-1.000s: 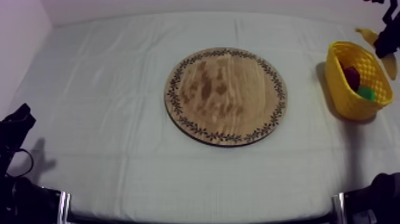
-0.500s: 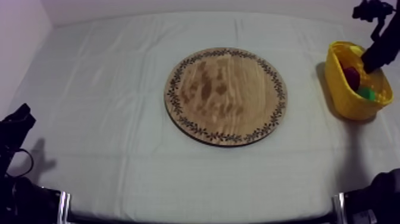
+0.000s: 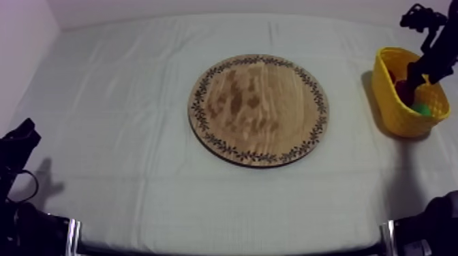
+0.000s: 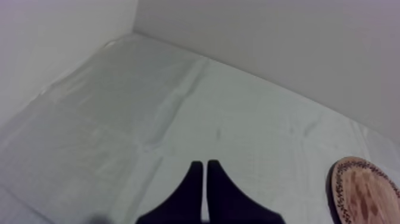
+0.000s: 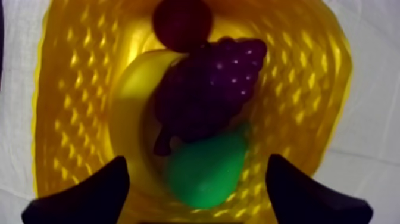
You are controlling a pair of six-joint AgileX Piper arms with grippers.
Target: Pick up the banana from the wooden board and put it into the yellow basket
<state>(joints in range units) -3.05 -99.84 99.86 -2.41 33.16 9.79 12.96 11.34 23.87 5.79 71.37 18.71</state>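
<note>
The yellow banana [image 5: 128, 101] lies curved inside the yellow basket [image 5: 65, 101], against its wall. Beside it are a bunch of purple grapes [image 5: 208, 89], a green pear [image 5: 205, 167] and a small red fruit [image 5: 181, 21]. My right gripper [image 5: 196, 164] hangs open just above the fruit, fingers [image 5: 95, 193] wide apart and holding nothing. From above, the right gripper [image 3: 417, 76] reaches into the basket [image 3: 385, 88] at the table's right edge. The round wooden board [image 3: 259, 109] at the centre is bare. My left gripper [image 4: 205, 164] is shut on nothing, low at the left.
The board's patterned rim [image 4: 366, 190] lies to the right of the left gripper, beyond bare cloth. The left arm [image 3: 20, 139] sits at the table's front left. A white wall runs along the far edge of the table.
The right gripper carried the banana from beyond the basket to over it, lowered and opened. The banana now lies in the basket. The left arm has not moved.
</note>
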